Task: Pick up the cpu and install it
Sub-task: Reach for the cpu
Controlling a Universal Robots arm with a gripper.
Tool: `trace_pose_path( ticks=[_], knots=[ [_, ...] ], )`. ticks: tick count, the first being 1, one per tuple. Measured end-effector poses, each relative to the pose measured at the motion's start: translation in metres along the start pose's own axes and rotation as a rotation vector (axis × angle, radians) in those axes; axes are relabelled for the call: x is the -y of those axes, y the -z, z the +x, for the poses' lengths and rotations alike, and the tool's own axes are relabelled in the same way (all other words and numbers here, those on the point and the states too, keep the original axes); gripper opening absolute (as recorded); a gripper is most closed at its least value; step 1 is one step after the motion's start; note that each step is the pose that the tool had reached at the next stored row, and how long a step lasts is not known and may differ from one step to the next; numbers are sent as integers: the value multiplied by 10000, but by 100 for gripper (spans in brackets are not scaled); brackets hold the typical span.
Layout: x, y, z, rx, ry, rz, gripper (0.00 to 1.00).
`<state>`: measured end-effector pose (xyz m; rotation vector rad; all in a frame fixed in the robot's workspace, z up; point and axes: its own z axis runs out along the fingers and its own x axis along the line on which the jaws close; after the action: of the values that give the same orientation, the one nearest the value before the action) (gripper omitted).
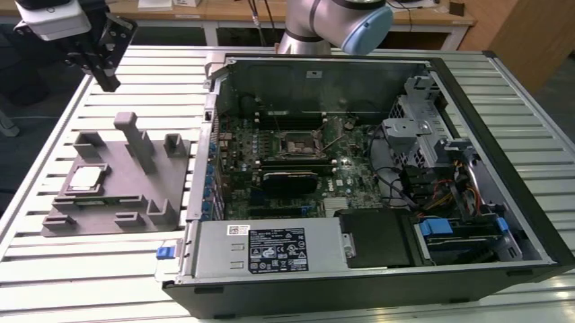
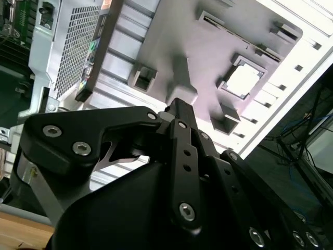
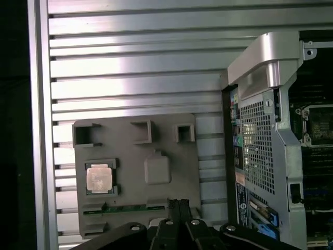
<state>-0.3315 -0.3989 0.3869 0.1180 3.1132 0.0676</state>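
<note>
A ribbed aluminium surface carries an open black computer case and a grey plastic holder; a wooden desk stands behind. The exterior view cuts off my silver arm. My black fingers, pressed together and empty, hang above the holder, apart from the small silvery cpu in its recess.

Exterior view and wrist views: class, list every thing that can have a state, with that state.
cpu: lying in the holder's pocket, ungripped.
end effector: shut, empty, over the holder's edge.
holder: flat on the table.
computer case: side open, motherboard exposed.
socket: appears empty.
</note>
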Motion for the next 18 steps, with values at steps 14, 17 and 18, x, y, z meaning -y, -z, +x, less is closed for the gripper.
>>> trace_pose_path(
  ticks=[14,17,18],
  knots=[
    [17,-17,215,-40,-2,3,11],
    [20,-21,254,-48,-2,3,11],
    [21,-22,269,-51,-2,4,11]
  ],
)
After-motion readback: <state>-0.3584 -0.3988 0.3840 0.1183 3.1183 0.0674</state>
